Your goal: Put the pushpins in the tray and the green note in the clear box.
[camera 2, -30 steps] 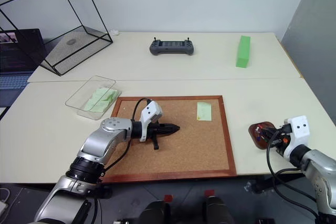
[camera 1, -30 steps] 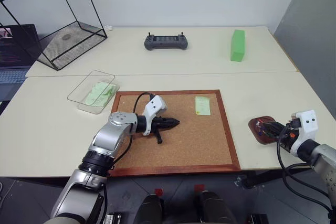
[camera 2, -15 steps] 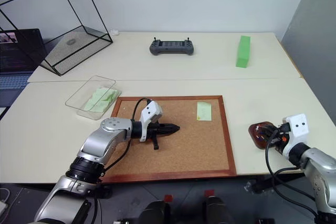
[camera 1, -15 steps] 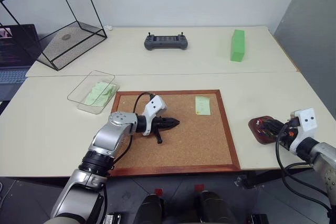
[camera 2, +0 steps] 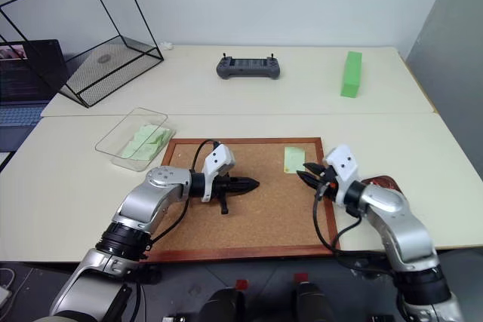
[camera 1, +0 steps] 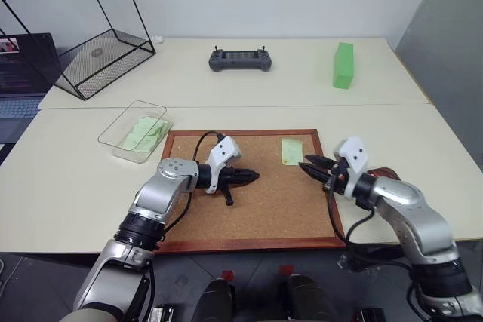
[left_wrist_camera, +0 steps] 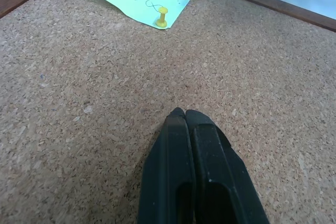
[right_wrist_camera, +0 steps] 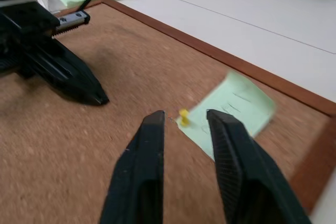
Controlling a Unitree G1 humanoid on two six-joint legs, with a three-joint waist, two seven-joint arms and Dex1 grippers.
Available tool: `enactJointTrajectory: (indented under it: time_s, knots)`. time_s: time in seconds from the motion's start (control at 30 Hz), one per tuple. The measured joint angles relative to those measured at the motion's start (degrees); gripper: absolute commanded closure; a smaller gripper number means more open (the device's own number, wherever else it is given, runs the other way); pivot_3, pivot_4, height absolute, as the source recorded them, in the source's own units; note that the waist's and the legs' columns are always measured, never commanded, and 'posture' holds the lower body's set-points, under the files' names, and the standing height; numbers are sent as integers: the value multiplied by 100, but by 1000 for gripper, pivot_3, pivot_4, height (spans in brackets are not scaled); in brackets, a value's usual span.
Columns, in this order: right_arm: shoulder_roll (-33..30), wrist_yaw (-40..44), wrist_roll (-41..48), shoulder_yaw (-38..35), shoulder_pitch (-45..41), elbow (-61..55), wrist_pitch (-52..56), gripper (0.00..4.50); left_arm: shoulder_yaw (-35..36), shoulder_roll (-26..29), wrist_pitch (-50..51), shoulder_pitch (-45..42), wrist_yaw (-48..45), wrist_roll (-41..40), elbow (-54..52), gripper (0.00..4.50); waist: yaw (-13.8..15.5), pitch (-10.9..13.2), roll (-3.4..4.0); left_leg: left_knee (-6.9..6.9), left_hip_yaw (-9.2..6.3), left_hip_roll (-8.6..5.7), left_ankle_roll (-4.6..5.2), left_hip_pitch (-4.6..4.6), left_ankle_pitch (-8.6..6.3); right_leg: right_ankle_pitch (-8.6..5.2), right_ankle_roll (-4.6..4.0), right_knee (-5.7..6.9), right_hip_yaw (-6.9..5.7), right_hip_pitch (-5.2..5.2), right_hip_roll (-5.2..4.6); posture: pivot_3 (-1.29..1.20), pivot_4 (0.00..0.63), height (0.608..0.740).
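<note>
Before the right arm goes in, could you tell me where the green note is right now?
The green note lies on the cork board near its far right corner, held by a yellow pushpin, just ahead of the right claw.

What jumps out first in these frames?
The cork board at the table's near edge, with both grippers over it: the left gripper shut at the middle, the right gripper open and aimed at the green note. A yellow pushpin pins that note near the board's far edge.
</note>
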Motion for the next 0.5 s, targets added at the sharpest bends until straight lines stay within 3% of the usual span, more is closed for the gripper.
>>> enactJointTrajectory:
  time_s: [0.5]
  knots:
    - [770, 2, -621, 547, -866, 1893, -733, 2530, 19, 54, 122, 49, 55, -3, -138, 4500, -23, 0, 1, -1, 0, 4, 0, 3, 0, 1, -1, 5, -2, -2, 3, 0, 150, 740]
